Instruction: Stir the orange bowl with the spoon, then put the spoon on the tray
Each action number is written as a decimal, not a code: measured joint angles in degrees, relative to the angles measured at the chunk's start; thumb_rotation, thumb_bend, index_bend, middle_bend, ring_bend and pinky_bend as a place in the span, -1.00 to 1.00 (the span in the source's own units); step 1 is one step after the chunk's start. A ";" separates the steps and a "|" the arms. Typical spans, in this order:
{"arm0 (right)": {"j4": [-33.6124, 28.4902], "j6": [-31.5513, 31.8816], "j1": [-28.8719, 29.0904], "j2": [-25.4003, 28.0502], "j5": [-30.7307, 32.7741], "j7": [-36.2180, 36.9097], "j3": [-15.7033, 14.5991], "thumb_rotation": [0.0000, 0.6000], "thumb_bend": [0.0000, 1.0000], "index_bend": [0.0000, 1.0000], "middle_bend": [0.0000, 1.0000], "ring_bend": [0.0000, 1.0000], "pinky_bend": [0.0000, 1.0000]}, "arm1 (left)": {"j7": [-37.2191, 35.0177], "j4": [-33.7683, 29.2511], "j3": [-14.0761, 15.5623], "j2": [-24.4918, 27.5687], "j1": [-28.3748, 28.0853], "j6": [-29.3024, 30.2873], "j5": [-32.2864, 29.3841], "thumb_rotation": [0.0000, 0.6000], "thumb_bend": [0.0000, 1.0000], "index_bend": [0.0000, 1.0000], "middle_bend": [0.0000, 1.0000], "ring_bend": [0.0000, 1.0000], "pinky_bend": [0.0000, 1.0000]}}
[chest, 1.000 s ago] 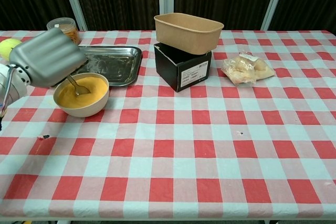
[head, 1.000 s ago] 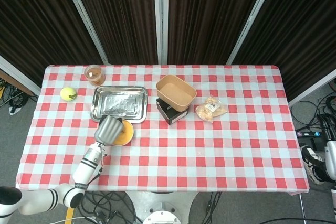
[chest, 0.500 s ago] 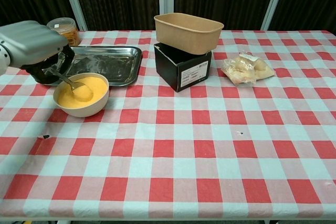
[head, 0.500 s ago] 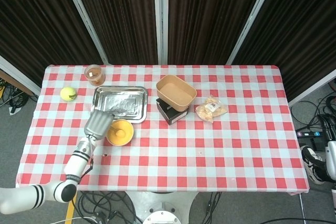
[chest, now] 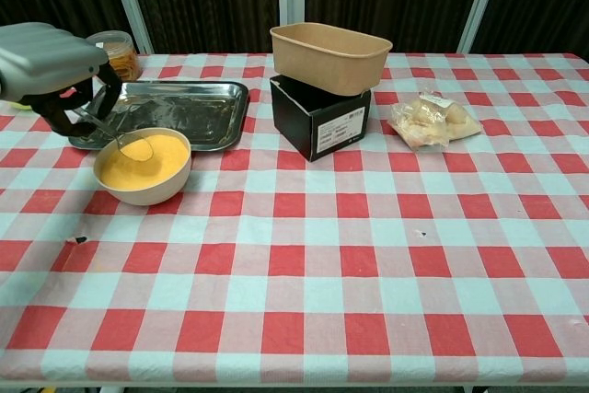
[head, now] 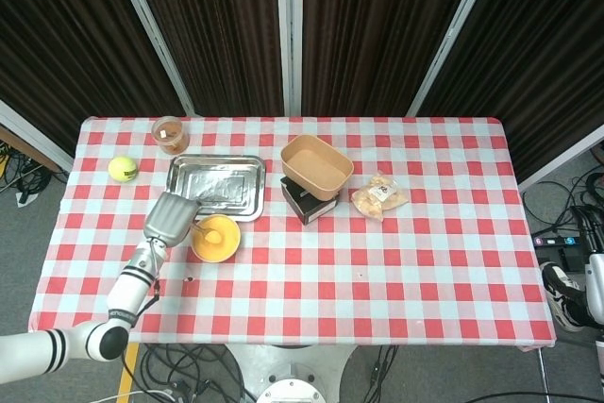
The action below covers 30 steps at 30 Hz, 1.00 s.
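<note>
While the left hand (chest: 51, 66) keeps its pinch on the spoon (chest: 129, 140), it has slid off to the bowl's left edge over the last sec: a moment ago it sat right over the orange bowl (chest: 143, 165) w/ the spoon deep in the middle, now the hand is beside the rim and higher, and the spoon bowl looks to be just at the surface near the far-left side of the orange mix. Handle runs up into the curled fingers, so it's gripped, not loose. My read: stirring is prob. finishing and the lift-out is starting. The tray (chest: 198, 112) sits just behind the bowl, close to touching, so the next move is a short carry back and slightly right, then set down. Watch for drips onto the checked cloth (chest: 350, 255). Right hand is only partly visible, at the far right edge of the head view.
</note>
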 measured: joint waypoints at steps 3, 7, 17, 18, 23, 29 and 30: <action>0.01 0.00 -0.09 0.00 0.13 0.01 -0.01 1.00 -0.69 -1.00 -0.77 -1.00 -0.89 | 2.12 0.39 1.12 -1.04 -0.34 0.94 1.17 1.00 -0.19 0.33 0.97 0.90 1.00; 0.06 0.09 -0.19 0.05 0.18 0.09 -0.01 1.00 -0.69 -1.00 -0.77 -1.00 -0.89 | 5.46 2.05 2.25 -3.20 -0.86 2.86 2.55 1.00 -0.19 0.33 0.96 0.90 1.00; 0.46 -0.22 -0.12 -0.10 0.35 0.41 0.02 1.00 -0.69 -1.00 -0.77 -1.00 -0.89 | 14.72 6.51 4.66 -6.12 -0.87 12.28 10.58 1.00 -0.19 0.33 0.97 0.90 1.00; 0.54 -0.24 -0.10 -0.13 0.31 0.49 0.01 1.00 -0.69 -1.00 -0.77 -1.00 -0.89 | 15.81 6.91 5.09 -6.36 -0.74 13.47 12.13 1.00 -0.19 0.33 0.97 0.90 1.00; 0.66 -0.18 -0.07 -0.16 0.10 0.63 -0.02 1.00 -0.69 -1.00 -0.77 -1.00 -0.89 | 20.57 9.94 7.22 -7.83 -0.07 18.40 20.28 1.00 -0.19 0.34 0.97 0.90 1.00; 0.36 0.01 -0.15 0.01 0.04 0.40 0.00 1.00 -0.69 -1.00 -0.77 -1.00 -0.89 | 24.84 14.79 9.35 -9.99 0.48 20.20 27.21 1.00 -0.19 0.35 0.97 0.90 1.00; 0.26 0.00 -0.16 0.03 0.04 0.35 -0.01 1.00 -0.69 -1.00 -0.77 -1.00 -0.89 | 25.47 15.29 9.59 -10.21 0.49 20.09 27.94 1.00 -0.19 0.35 0.97 0.90 1.00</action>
